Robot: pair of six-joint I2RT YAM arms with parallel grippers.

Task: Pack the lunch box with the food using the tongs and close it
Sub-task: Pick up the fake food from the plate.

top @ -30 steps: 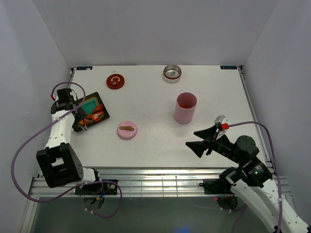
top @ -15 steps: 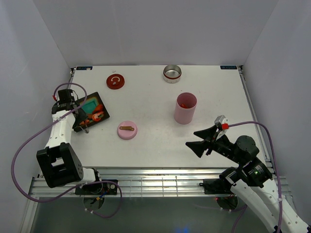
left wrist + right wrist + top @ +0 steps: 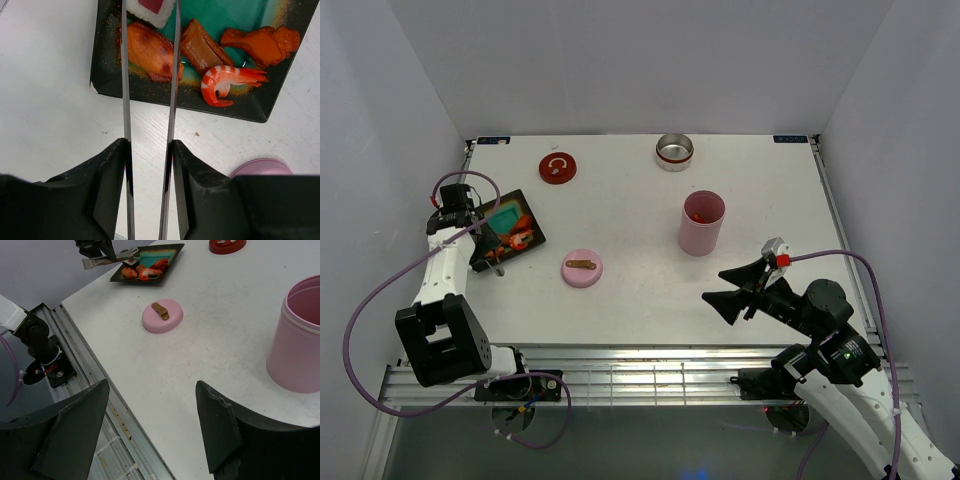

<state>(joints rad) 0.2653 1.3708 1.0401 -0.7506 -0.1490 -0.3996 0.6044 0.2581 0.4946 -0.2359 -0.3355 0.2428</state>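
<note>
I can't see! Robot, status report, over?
Left end effector shut on tongs. Tongs over orange food in tray. Right end effector open, empty. Nothing blocking.

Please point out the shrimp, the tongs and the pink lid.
shrimp point(image 3: 222, 80): left wrist view, on its curved body
tongs point(image 3: 171, 120): left wrist view, on the arm nearer the shrimp
pink lid point(image 3: 170, 321): right wrist view, on its top face

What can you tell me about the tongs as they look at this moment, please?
The tongs are two thin, shiny silvery strips, metal by the look, clamped in the left gripper. From there the arms reach forward, slightly apart, over the white table and the black tray, flanking an orange food piece. Their tips leave the wrist view beside the white piece with a red centre; the joined end is hidden. Whether they touch the food cannot be told.
</note>
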